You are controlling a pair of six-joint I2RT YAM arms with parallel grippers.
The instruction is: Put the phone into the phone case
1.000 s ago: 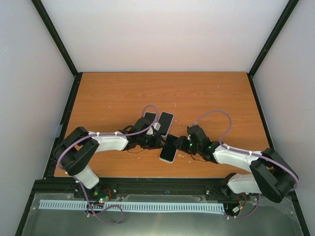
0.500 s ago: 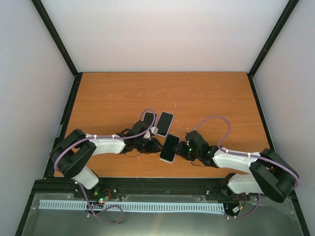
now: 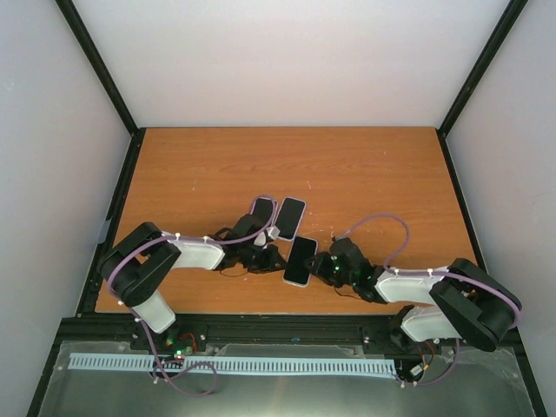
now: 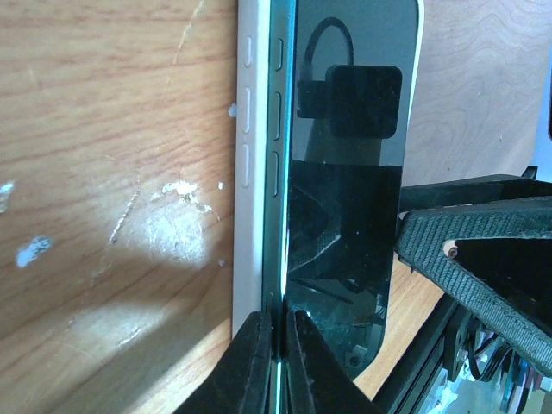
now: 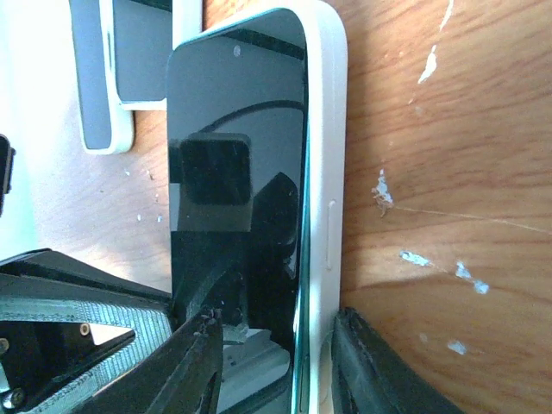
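Observation:
The black-screened phone [image 3: 300, 261] lies in the white phone case [image 5: 323, 129] on the table between the two arms. In the left wrist view my left gripper [image 4: 276, 345] is shut on the phone's [image 4: 345, 172] teal edge, right beside the case's [image 4: 248, 172] side wall. In the right wrist view my right gripper [image 5: 280, 362] straddles the other long side. One finger is beside the case's outer wall and the other is over the screen [image 5: 233, 172]. From above, the left gripper [image 3: 276, 258] and right gripper [image 3: 323, 265] flank the phone.
A second flat slab with a white rim and grey face [image 3: 291, 217] lies just beyond the phone, also visible in the right wrist view [image 5: 108, 78]. The table's near edge [image 3: 287, 311] is close behind both grippers. Purple cables [image 3: 382, 221] loop over the arms.
The right arm's wrist has sunk lower and nearer to the table's front edge. The phone and case have barely shifted. The left gripper has stayed on the phone's edge.

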